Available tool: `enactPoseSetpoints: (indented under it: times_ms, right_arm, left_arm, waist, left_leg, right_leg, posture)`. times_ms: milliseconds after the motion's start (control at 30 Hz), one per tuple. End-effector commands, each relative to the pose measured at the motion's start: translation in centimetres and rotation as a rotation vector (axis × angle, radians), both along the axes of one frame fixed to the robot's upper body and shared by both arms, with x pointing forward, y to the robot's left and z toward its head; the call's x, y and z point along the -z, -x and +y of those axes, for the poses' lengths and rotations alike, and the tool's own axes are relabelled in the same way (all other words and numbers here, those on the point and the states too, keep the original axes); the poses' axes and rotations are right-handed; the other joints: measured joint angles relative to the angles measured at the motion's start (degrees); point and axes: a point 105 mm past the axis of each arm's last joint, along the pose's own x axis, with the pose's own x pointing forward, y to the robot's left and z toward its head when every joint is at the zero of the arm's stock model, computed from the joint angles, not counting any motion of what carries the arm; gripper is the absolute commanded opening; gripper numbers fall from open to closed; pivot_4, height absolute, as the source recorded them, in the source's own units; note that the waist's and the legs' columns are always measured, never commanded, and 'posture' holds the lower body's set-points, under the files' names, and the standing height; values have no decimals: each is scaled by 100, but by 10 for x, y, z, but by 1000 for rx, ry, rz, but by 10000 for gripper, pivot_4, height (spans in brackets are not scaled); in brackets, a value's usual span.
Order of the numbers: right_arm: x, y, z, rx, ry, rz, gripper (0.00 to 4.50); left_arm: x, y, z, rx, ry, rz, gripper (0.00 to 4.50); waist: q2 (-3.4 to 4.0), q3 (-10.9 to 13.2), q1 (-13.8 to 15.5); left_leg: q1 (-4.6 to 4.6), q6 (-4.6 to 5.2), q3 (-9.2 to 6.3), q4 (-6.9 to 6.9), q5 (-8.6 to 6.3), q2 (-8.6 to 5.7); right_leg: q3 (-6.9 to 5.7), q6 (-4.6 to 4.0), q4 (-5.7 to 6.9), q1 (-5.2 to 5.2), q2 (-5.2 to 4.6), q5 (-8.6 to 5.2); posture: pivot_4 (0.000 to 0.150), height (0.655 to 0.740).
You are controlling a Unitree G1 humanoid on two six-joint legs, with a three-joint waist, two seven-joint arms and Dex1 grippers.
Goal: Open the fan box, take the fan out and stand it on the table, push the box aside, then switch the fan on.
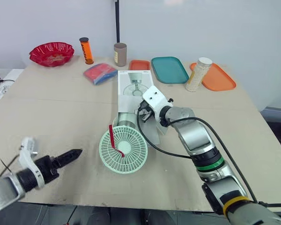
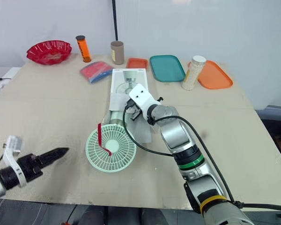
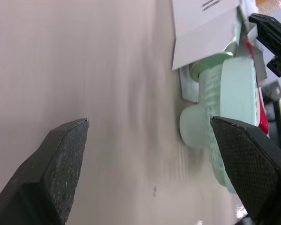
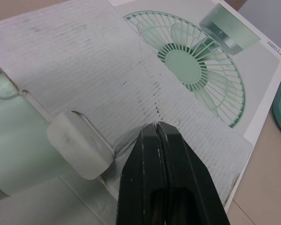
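Observation:
A mint-green fan (image 1: 123, 150) lies on the table, its round grille facing up with a red strip across it. Its stem still reaches into the open end of the white fan box (image 1: 135, 83), which lies flat and carries a printed fan picture (image 4: 192, 65). My right gripper (image 1: 143, 108) is shut, its tips (image 4: 158, 129) resting over the box's opened flap just beside the fan's pale stem (image 4: 18, 140). My left gripper (image 1: 75, 154) hovers low near the table's front left, open and empty, well to the left of the fan (image 3: 234, 108).
Along the back of the table stand a red bowl (image 1: 51, 53), an orange can (image 1: 86, 50), a brown cylinder (image 1: 120, 54), a blue-red packet (image 1: 100, 73), a small orange tray (image 1: 139, 64), a teal tray (image 1: 169, 69), a white-capped bottle (image 1: 198, 74) and an orange tray (image 1: 218, 77).

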Motion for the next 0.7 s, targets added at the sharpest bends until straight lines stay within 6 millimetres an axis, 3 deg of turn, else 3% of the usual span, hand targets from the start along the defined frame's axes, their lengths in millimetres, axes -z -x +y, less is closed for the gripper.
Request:
enactPoseSetpoints:
  times_ms: [33,167,433,633,700]
  right_arm:
    - [20,2,-3,26,30,81,0]
    - [16,4,-1,20,23,73,0]
    - [17,5,-4,10,40,67,0]
    - [15,6,-4,-2,33,63,0]
    - [1,7,-4,-16,-23,47,0]
  left_arm:
    - [-7,-1,1,102,-82,-49,44245]
    - [-8,-5,4,201,-240,-140,44245]
    - [-7,-7,5,557,-676,-470,44245]
    - [-8,-22,-1,659,-781,-657,44245]
    - [-4,-24,0,654,-762,-643,44245]
  waist:
    - [0,0,-8]
    - [2,1,-5]
    - [4,3,-5]
    - [1,1,6]
    - [-2,-1,6]
  left_leg:
    - [-14,0,3,0,0,4]
    - [-47,-8,0,-2,5,17]
    - [-53,-6,17,-7,6,19]
    - [-63,0,26,-11,8,24]
    - [-65,2,27,-11,9,26]
  right_leg:
    - [0,21,0,-17,3,15]
    - [-5,11,0,-53,18,25]
    - [4,6,0,-69,1,26]
    - [6,7,0,-81,-2,28]
    - [6,9,0,-83,0,30]
  posture:
    - [1500,7400]
    - [1500,7400]
    - [1500,7400]
    - [1500,7400]
    - [1500,7400]
